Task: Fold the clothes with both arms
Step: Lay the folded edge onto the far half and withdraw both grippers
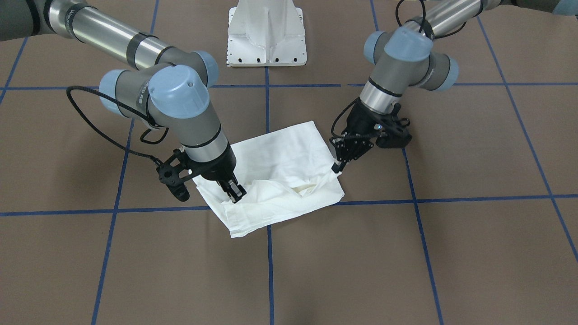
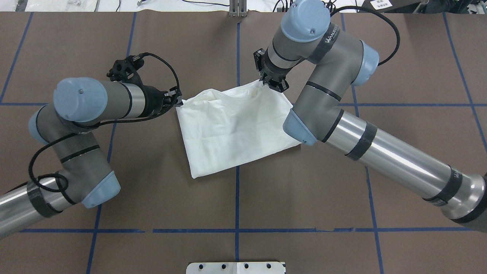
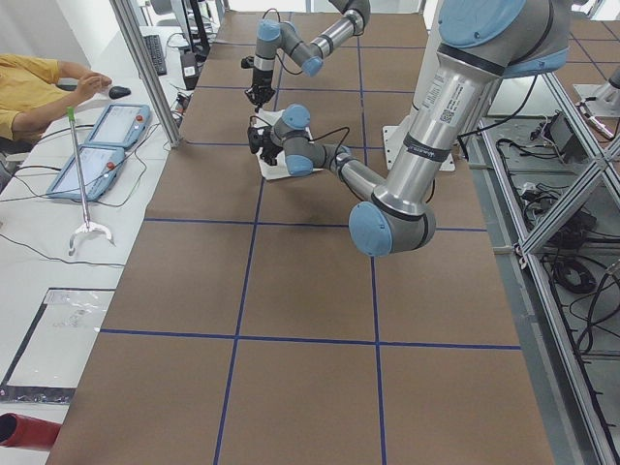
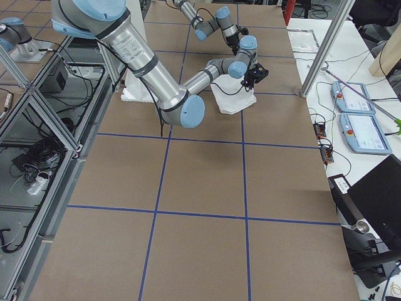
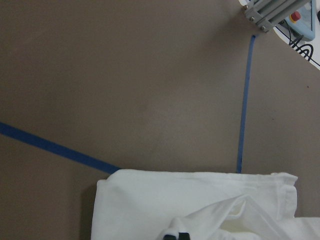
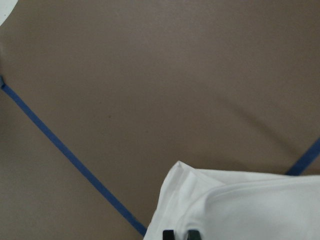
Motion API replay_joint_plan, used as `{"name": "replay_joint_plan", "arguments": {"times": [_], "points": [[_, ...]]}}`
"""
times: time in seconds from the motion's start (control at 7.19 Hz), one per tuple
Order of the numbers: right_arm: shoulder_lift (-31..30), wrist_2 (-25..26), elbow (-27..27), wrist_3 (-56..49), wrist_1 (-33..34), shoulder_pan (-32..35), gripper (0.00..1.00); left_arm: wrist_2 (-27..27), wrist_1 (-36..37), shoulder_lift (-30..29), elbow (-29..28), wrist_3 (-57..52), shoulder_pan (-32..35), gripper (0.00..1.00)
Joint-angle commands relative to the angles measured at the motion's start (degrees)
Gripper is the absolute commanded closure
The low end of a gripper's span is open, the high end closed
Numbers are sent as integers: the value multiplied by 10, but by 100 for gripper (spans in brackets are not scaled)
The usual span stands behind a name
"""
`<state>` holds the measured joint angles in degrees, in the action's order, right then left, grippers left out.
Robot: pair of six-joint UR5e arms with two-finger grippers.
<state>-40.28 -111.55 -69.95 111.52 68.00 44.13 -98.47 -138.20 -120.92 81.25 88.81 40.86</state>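
The white shirt (image 1: 280, 153) lies folded into a rough rectangle on the brown table, mid-table; it also shows in the overhead view (image 2: 232, 129). No print or collar shows. My left gripper (image 1: 336, 169) is shut on the shirt's corner at the far edge from the robot, holding it slightly raised; it shows in the overhead view (image 2: 179, 101) too. My right gripper (image 1: 235, 193) is shut on the opposite corner of that same edge (image 2: 272, 82). A raised, wrinkled ridge of cloth runs between them. Both wrist views show closed fingertips (image 5: 176, 235) (image 6: 175, 234) at the cloth's edge.
The white metal pedestal (image 1: 267, 34) stands on the robot's side of the shirt. Blue tape lines (image 1: 269, 271) grid the brown table (image 1: 451, 253). Operator desks with tablets (image 3: 97, 145) lie beyond the table's far edge.
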Motion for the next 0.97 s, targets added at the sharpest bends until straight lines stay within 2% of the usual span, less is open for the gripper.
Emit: {"name": "replay_joint_plan", "arguments": {"times": [0.0,0.14,0.42,0.56,0.7,0.83], "points": [[14,-9,63,-91,-37,48,0,-14,-47,-18,-70,-50,40,35],[3,-20,63,-140,-34,69,0,-15,-50,-14,-68,-51,42,35],[-34,-73,58,-226,-30,120,0,-70,-58,24,-44,-119,65,35],[-62,-101,46,-274,-30,148,0,-116,-58,58,-17,-179,90,35],[-127,-110,-1,-359,-30,172,0,-174,-56,90,-4,-267,133,35],[-178,-125,-25,-462,-28,211,0,-229,-50,114,-2,-368,191,35]]}}
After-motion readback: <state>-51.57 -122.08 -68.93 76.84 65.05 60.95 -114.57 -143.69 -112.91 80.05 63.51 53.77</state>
